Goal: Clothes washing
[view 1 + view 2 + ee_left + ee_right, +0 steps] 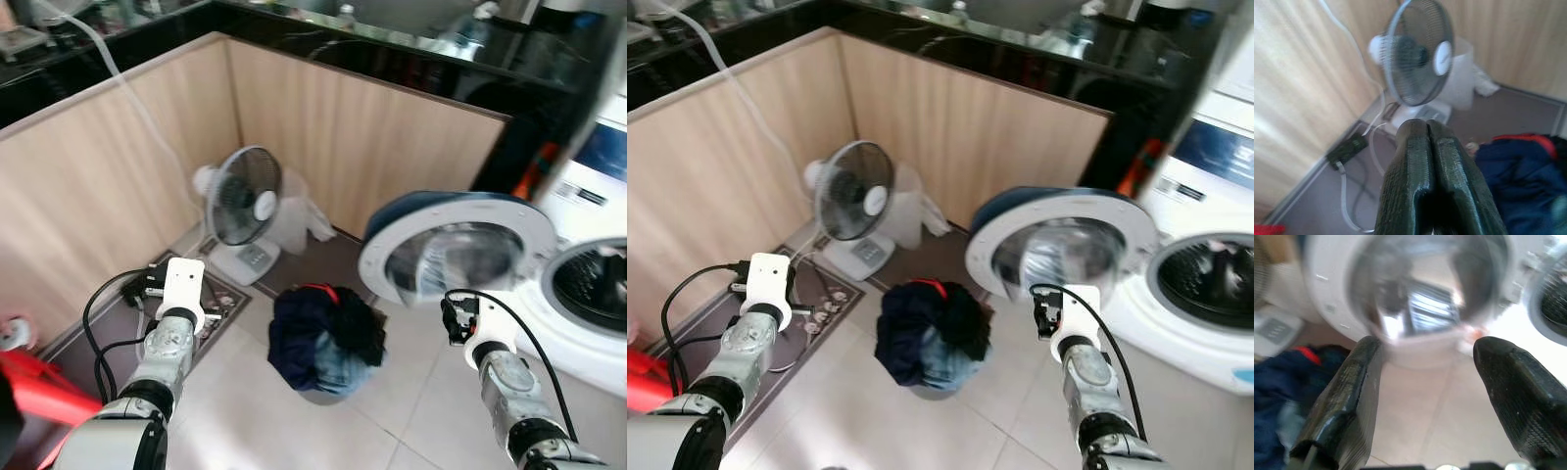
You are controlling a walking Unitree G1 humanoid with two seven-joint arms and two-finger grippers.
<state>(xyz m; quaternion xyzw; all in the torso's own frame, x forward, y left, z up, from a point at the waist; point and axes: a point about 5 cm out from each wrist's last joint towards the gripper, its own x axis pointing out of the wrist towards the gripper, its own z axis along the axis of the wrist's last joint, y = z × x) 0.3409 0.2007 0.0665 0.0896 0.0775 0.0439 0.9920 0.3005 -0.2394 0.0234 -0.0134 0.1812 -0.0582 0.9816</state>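
We count one front-loading washing machine (pixel 588 294) at the right edge of the frame with its one round door (pixel 456 245) swung open, one basket heaped with dark clothes (pixel 325 338) at the centre, and one white pedestal fan (pixel 240 211) in the corner at upper left of centre. We have two grippers of our own, the left gripper (pixel 1432 128) with its two fingers pressed together and the right gripper (pixel 1427 355) with its two fingers spread apart. At the lower left we also count one power strip (pixel 142 286) on the floor and one red object (pixel 39 387) that we cannot identify.
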